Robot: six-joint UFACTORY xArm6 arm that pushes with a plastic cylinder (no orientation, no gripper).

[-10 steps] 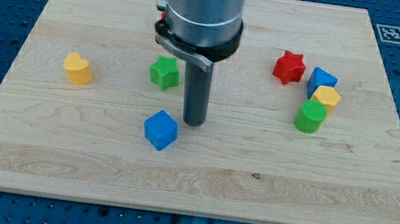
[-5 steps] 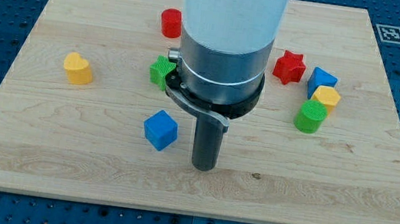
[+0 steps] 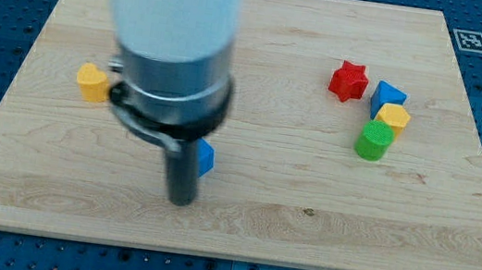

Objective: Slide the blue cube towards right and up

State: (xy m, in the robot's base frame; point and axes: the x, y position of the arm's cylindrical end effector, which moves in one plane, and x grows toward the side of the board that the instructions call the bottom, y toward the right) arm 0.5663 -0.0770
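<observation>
While the rod is hiding most of the blue cube (image 3: 206, 158), my tip (image 3: 179, 200) is moving left just below-left of it, gripping nothing, having no jaws.

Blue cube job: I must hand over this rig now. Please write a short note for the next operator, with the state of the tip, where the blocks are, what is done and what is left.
Tip: my tip is moving left low over the wooden board, at the lower left of the small blue cube; the rod hides most of that cube.
Other blocks: yellow heart-shaped block at the view's left; red star block, blue block, small yellow block and green cylinder block clustered at the view's right.
Done: tip is low behind the cube for the push.
Left: the whole slide, right and up.
</observation>
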